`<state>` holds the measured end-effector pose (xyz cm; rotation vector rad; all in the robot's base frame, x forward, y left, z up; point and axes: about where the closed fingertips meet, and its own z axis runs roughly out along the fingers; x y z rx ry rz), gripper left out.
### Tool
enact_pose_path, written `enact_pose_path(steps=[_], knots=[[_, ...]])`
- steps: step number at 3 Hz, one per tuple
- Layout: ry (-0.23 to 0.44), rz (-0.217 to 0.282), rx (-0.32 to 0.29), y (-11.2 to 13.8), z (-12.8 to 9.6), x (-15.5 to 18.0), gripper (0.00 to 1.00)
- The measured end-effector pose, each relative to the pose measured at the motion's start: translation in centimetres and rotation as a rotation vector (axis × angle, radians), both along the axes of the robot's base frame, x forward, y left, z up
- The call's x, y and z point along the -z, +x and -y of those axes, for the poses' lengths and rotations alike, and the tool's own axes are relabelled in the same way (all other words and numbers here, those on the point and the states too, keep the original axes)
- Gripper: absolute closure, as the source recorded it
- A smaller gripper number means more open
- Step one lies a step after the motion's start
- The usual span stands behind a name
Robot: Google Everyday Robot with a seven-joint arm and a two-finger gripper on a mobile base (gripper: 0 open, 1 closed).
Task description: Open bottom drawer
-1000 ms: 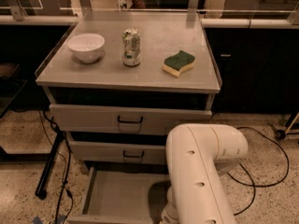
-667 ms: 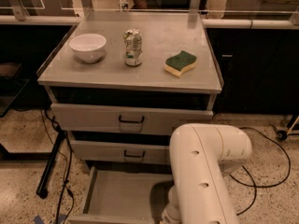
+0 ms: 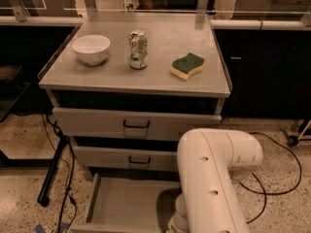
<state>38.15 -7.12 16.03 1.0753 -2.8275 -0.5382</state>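
The bottom drawer (image 3: 130, 204) of the grey cabinet stands pulled out, showing its plain grey tray. Its front and black handle are cut off at the bottom edge of the camera view. My white arm (image 3: 214, 178) reaches down over the drawer's right part and hides it. My gripper is out of view, below the arm at the bottom edge. The middle drawer (image 3: 126, 158) and the top drawer (image 3: 136, 124), each with a black handle, are shut.
On the cabinet top (image 3: 116, 79) stand a white bowl (image 3: 91, 48), a drink can (image 3: 138, 49) and a green-and-yellow sponge (image 3: 187, 66). A black stand leg (image 3: 52, 171) and cables lie on the speckled floor at the left. A cable (image 3: 272, 188) runs at the right.
The whole scene has shifted very slightly to the right in the view. The bottom drawer stays pulled out about as far as before.
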Motion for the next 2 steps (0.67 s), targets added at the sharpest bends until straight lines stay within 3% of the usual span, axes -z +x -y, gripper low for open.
enact_pose_path(steps=[2], knots=[[0.0, 0.0, 0.0, 0.0, 0.0, 0.0, 0.39]])
